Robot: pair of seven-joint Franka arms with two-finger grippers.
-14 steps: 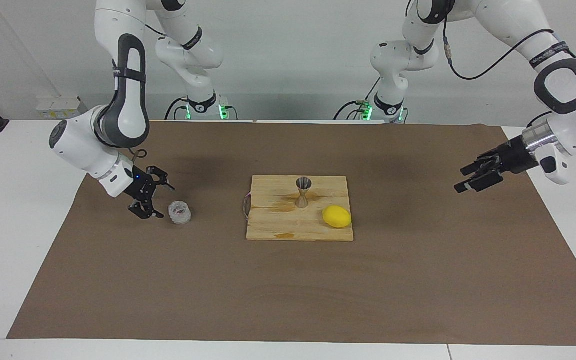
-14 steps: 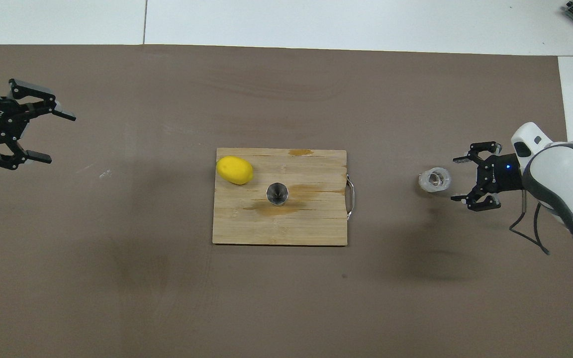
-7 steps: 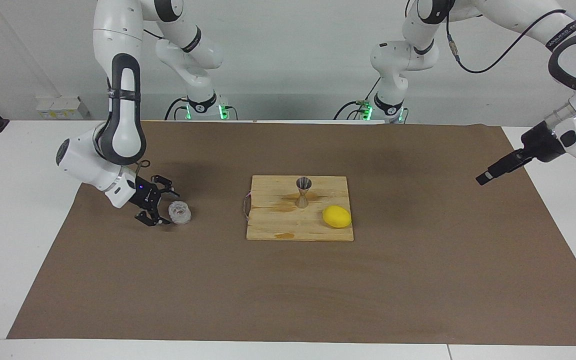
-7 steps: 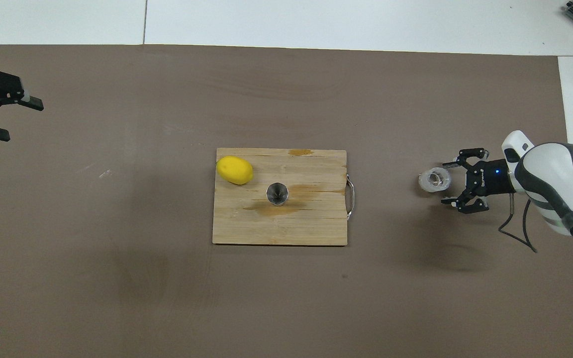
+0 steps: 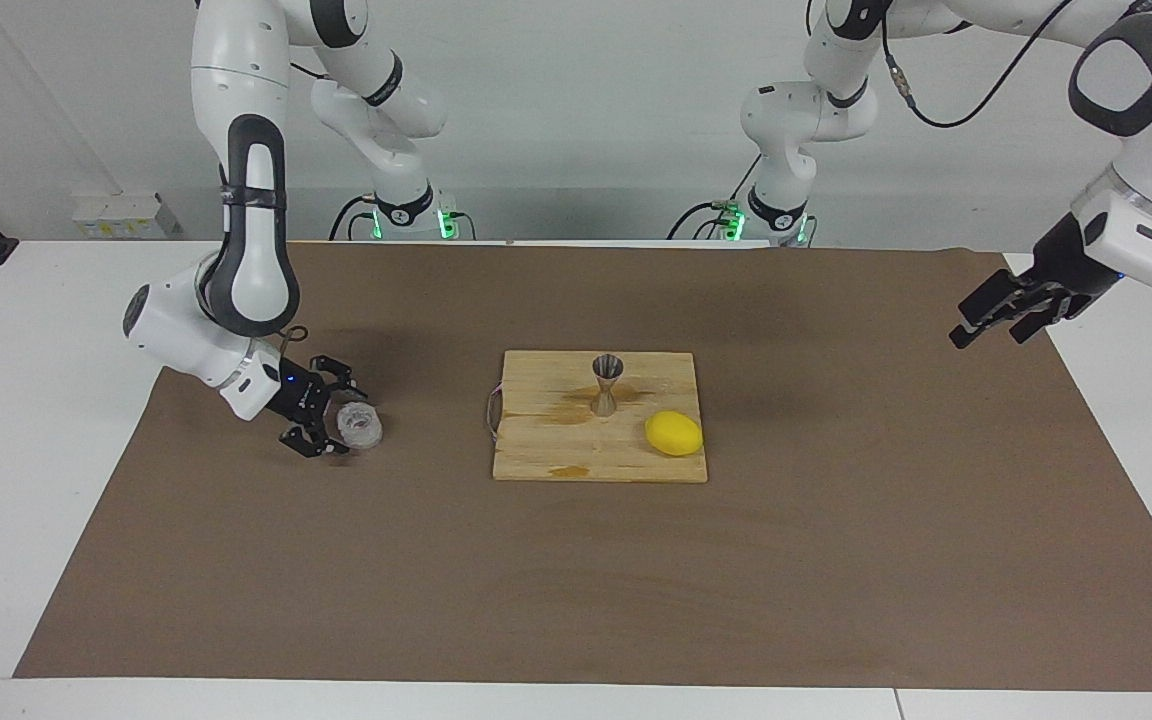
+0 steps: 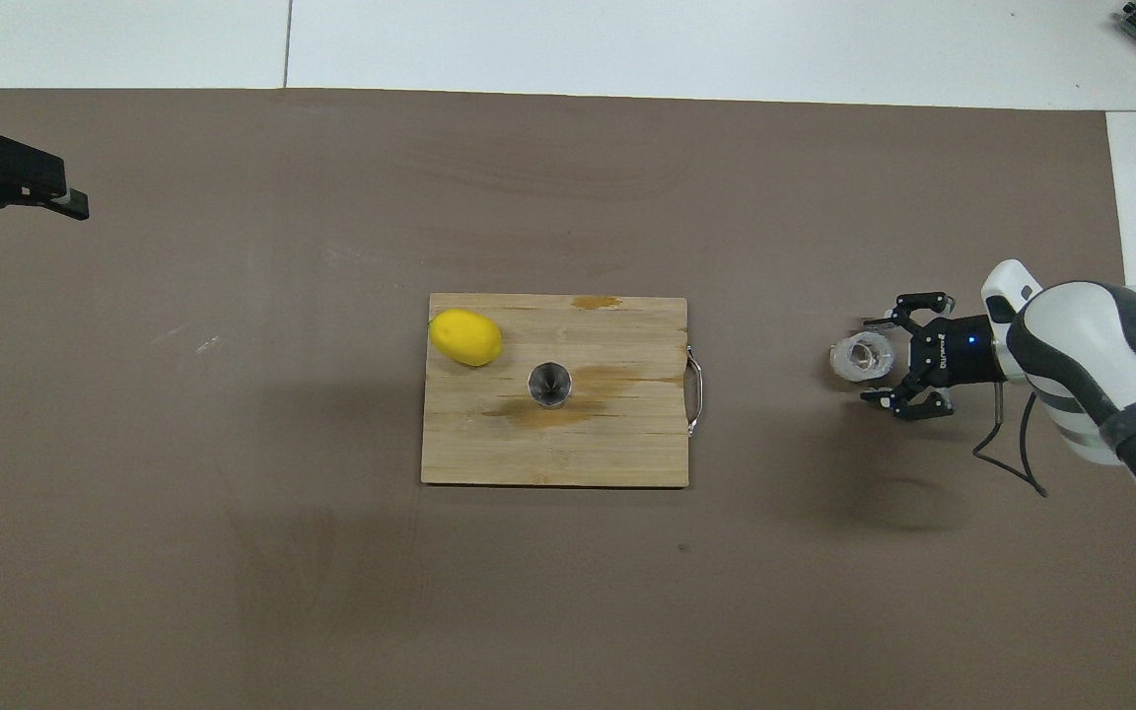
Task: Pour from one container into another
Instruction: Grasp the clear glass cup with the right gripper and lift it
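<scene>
While the right gripper brackets the cup with spread fingers, seemingly not touching, the jigger stands boardward; left gripper moves, unclenched.

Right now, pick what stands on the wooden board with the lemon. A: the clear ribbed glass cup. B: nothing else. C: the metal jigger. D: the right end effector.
C: the metal jigger stands upright on the wooden board beside the lemon, while the glass cup sits off the board on the brown mat.
</scene>
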